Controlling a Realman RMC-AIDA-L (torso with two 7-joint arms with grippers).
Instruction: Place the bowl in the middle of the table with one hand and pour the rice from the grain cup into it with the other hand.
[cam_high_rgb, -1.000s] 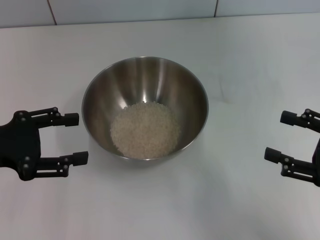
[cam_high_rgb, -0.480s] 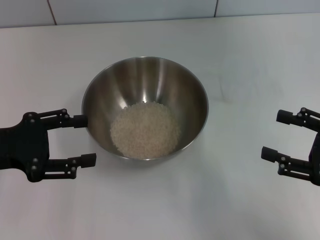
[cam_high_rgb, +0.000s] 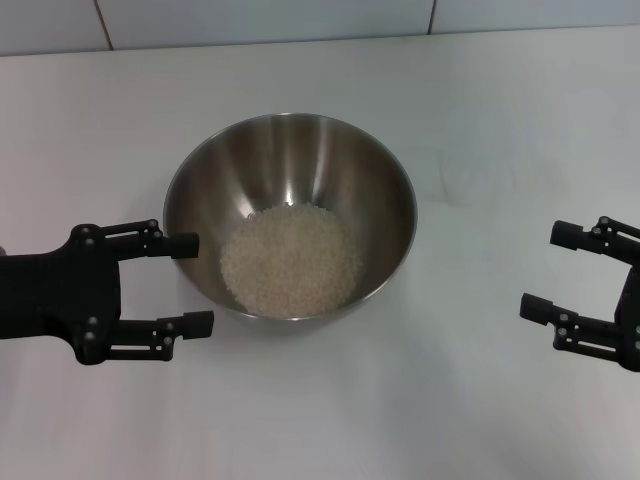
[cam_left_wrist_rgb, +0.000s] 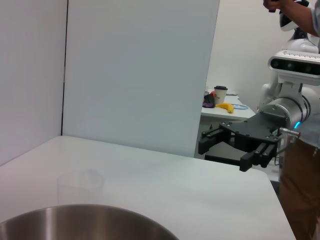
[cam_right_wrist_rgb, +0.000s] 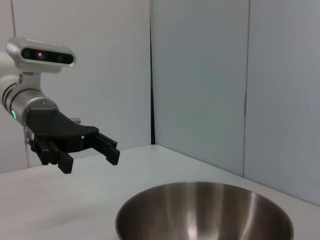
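Left hand (cam_high_rgb: 190, 285) spread wide, empty, upper fingertip at bowl's (cam_high_rgb: 290, 165) left rim. Right hand (cam_high_rgb: 545, 272) likewise spread, empty, well apart on right. Bowl mid-worktop (cam_high_rgb: 480, 120), rice (cam_high_rgb: 290, 260) heaped inside. Grain cup (cam_left_wrist_rgb: 80, 186) stands empty beyond bowl.

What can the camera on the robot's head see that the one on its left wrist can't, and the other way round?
Only the head view shows the rice heaped inside the bowl and the left gripper, open beside the bowl's rim. Only the left wrist view shows the grain cup, clear and upright on the table beyond the bowl, plus a cluttered bench behind. Both show the steel bowl on the white table and the right gripper, open and well clear of the bowl.
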